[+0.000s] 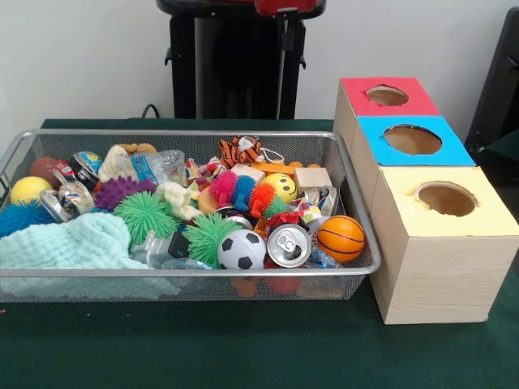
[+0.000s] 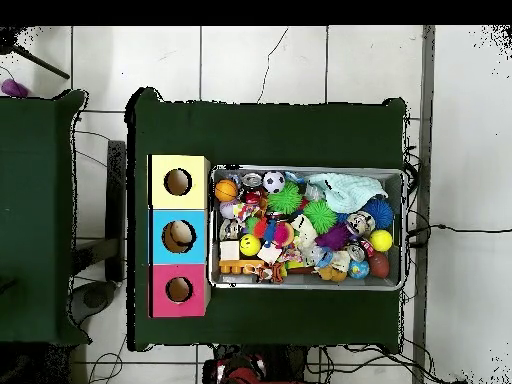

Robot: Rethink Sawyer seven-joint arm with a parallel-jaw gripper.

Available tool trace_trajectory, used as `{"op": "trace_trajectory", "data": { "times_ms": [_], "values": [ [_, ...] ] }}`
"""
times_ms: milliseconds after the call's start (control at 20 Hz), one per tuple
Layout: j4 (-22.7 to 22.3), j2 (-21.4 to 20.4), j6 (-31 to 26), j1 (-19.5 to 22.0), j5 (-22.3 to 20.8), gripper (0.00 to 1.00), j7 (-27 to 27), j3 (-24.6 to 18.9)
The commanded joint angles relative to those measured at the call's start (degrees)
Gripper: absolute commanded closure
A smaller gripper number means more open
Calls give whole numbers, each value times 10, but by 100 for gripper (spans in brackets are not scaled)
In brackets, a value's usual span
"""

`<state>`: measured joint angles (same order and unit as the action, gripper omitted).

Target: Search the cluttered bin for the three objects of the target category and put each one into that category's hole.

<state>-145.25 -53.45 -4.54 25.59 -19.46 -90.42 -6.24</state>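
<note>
The arm's gripper showed at the top edge, well above the table. One bottle (image 1: pixel 162 166) with a blue label lay near the bin's (image 1: pixel 162 273) far side, among balls, spiky toys and a can (image 1: pixel 289 244). Three boxes (image 1: pixel 442 243) with holes stood beside the bin.

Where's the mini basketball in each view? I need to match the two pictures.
Front view: the mini basketball lies at the bin's right end, near the front rim, beside the yellow-topped box.
Overhead view: the mini basketball sits in the bin's upper left corner, next to the yellow-topped box.
Shared landmark: the yellow-topped box.
</note>
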Motion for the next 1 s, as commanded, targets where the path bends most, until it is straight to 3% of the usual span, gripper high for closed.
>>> {"op": "trace_trajectory", "data": {
  "times_ms": [50, 350, 1000],
  "values": [
    [120, -13, -83, 18, -25, 100, 33, -90],
    [140, -8, -119, 14, -26, 100, 26, -104],
    [162, 30, -103, 33, -66, 100, 21, -125]
  ]
}}
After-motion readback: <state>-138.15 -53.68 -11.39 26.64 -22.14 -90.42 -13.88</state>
